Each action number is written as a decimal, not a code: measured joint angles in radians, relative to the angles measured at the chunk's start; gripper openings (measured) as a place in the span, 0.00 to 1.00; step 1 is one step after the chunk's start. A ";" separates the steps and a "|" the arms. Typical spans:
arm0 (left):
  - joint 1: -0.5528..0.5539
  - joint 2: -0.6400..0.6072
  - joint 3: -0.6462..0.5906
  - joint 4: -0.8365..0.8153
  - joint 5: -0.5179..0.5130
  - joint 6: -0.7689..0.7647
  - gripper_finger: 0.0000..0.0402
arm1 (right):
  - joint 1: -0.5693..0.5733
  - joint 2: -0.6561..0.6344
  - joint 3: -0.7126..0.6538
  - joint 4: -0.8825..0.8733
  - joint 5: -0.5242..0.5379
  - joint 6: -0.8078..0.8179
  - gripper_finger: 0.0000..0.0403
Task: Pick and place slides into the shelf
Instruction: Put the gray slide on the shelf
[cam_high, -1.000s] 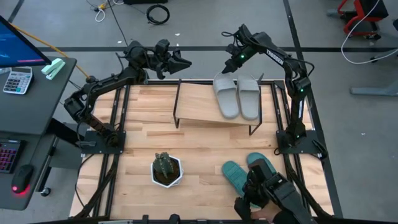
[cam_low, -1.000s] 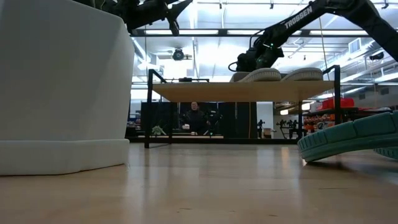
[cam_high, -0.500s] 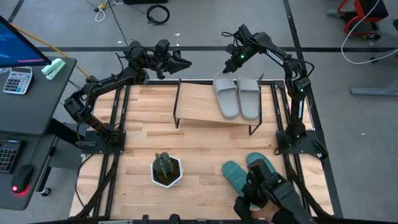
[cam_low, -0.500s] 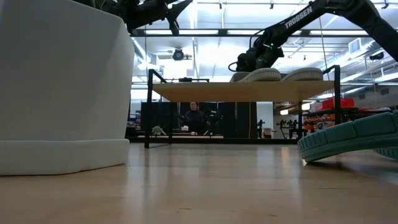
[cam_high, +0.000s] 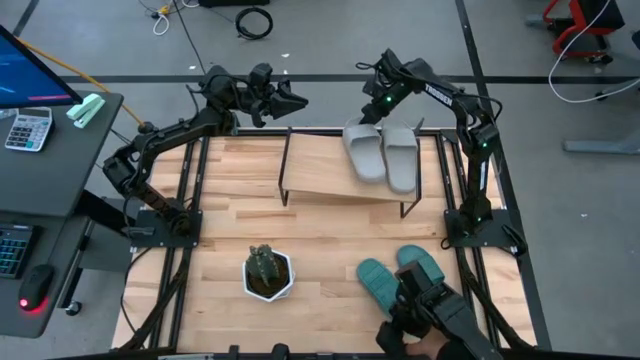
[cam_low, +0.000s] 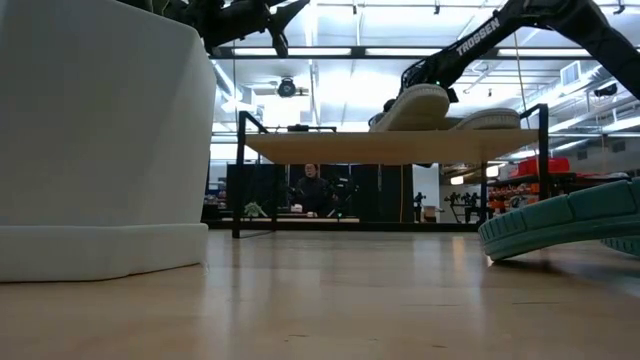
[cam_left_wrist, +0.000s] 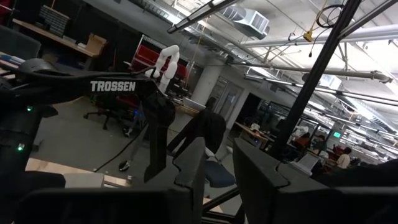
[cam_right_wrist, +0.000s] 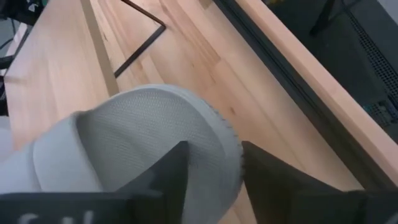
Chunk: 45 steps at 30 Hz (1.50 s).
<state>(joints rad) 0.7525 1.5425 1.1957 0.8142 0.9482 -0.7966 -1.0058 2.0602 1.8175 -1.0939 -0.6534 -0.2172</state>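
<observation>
Two light grey slides lie side by side on the right half of the shelf (cam_high: 320, 165). My right gripper (cam_high: 375, 108) is shut on the far end of the left grey slide (cam_high: 365, 150), which stands tipped in the low view (cam_low: 415, 105). The right grey slide (cam_high: 401, 155) lies flat on the plank. Two teal slides (cam_high: 378, 283) rest on the table near the front right. My left gripper (cam_high: 295, 100) hangs in the air beyond the shelf's far left corner, open and with nothing between its fingers. My right gripper pinches the rounded far end of the left grey slide's sole (cam_right_wrist: 214, 134) between its two fingers, one finger (cam_right_wrist: 165, 177) over the footbed and one beyond the rim. It comes slanting down from the far side. That end stays low at the shelf; the near end is raised off the plank.
A small plant in a white pot (cam_high: 268, 272) stands near the table's front middle and fills the left of the low view (cam_low: 100, 140). The shelf's left half (cam_high: 305, 160) is bare. A dark device (cam_high: 435, 315) overhangs the front edge by the teal slides.
My right gripper has settled onto the far end of the left grey slide and taken hold of it. The slide's near end has tipped up off the plank, while the far end has stayed low at the shelf.
</observation>
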 joint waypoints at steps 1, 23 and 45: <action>0.000 0.000 0.000 0.000 0.000 0.000 0.21 | 0.000 0.000 -0.001 -0.001 0.003 -0.002 0.31; 0.002 0.000 0.000 -0.027 0.000 0.051 0.21 | -0.020 -0.083 -0.001 -0.060 0.090 -0.044 0.07; 0.002 0.000 0.000 -0.027 0.000 0.055 0.20 | -0.019 -0.086 -0.001 -0.071 0.105 0.015 0.29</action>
<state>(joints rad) 0.7540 1.5421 1.1957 0.7872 0.9482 -0.7413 -1.0248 1.9743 1.8164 -1.1652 -0.5483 -0.2024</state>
